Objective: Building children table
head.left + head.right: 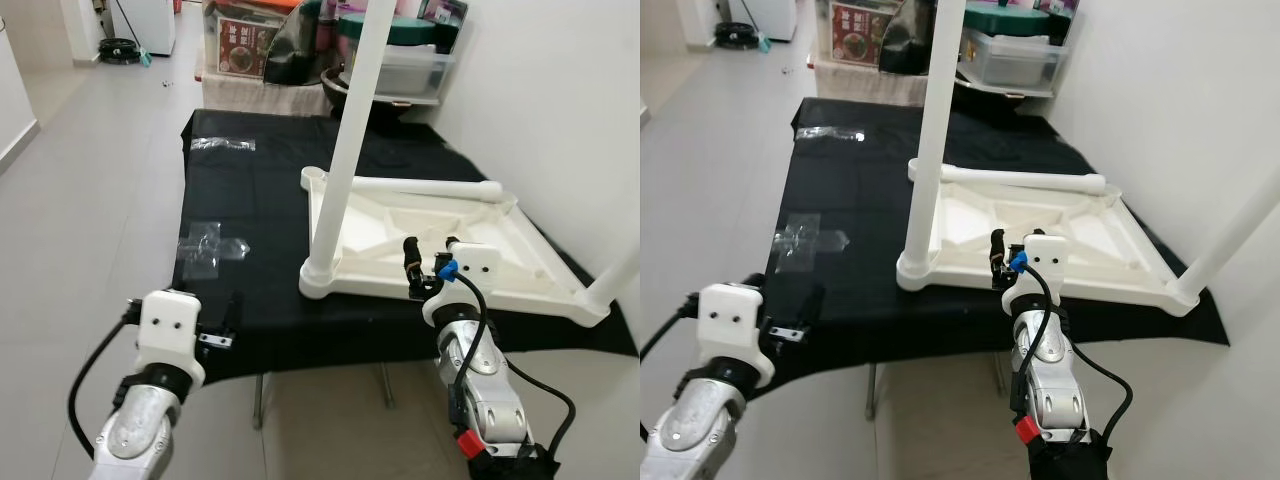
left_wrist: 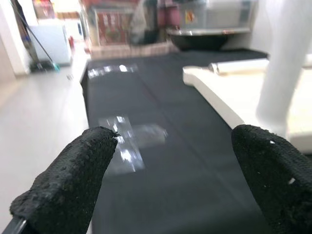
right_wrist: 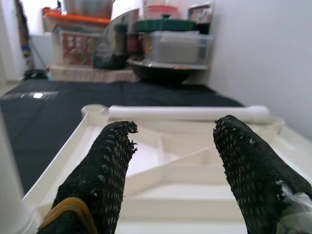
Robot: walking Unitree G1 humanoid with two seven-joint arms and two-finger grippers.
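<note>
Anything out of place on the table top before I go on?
One white leg lies loose across the far edge of the upturned table top, not standing in a socket like the leg at the near left corner. Nothing looks damaged.

the white plastic children's table top (image 1: 520,262) lies upside down, ribbed underside up, with one leg (image 1: 345,150) standing upright in its near left corner, another leg (image 1: 618,277) at the near right corner, and a loose leg (image 1: 425,188) lying along its far edge.
</note>
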